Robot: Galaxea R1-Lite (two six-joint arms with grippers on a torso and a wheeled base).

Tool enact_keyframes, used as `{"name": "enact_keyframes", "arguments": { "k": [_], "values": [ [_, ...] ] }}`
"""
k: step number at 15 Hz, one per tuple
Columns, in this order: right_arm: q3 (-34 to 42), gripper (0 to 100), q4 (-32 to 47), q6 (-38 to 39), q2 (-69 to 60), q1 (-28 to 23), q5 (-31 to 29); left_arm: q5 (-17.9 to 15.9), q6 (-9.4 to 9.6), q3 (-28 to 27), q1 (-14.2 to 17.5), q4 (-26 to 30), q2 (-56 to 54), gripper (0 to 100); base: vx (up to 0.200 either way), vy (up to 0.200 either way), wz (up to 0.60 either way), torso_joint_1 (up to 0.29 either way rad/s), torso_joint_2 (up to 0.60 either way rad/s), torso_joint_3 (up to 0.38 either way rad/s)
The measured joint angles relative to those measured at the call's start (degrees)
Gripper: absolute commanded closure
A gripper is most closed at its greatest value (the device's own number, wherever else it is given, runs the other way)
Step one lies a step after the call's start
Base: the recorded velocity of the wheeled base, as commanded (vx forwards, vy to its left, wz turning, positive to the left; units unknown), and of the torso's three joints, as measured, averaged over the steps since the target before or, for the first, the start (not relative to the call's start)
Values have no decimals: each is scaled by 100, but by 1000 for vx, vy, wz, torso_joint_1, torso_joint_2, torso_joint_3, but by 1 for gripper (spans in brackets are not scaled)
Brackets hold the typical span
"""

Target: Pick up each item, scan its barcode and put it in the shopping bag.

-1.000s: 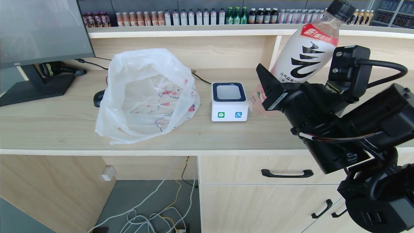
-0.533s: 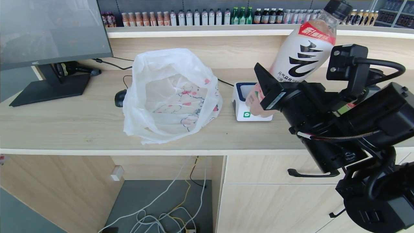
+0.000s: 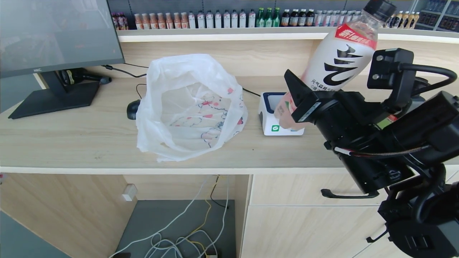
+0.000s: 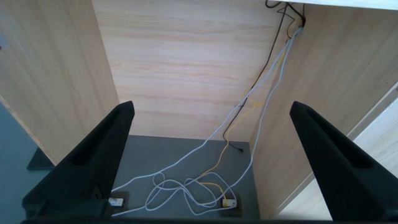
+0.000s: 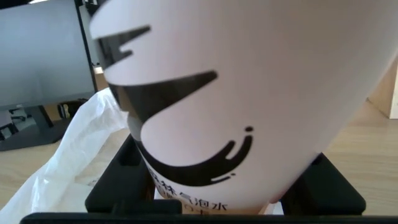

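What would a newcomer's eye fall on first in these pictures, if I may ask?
Most striking is the large white drink bottle with a red neck label, tilted and clamped in the right gripper, its base by the small white barcode scanner on the wooden counter. Next, to the scanner's left, the crumpled white plastic shopping bag stands open.

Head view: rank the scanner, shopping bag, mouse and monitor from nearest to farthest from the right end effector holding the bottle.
From the right end effector, shut on the bottle:
1. Scanner, right by the bottle's base.
2. Shopping bag, mid-counter, to the robot's left.
3. Mouse, just past the bag's left side.
4. Monitor, at the far left end.
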Motion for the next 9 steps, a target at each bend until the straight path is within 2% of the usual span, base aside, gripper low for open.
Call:
{"name": "enact_keyframes", "arguments": {
  "k": [4,9],
  "values": [
    [65,100,133,40,-102,27,-11,-2,-2,0,2,0,0,0,0,0,0,0,0,0],
    [-1139,100,1783,507,-118,35,115,-2,0,0,2,0,0,0,0,0,0,0,0,0]
  ]
}}
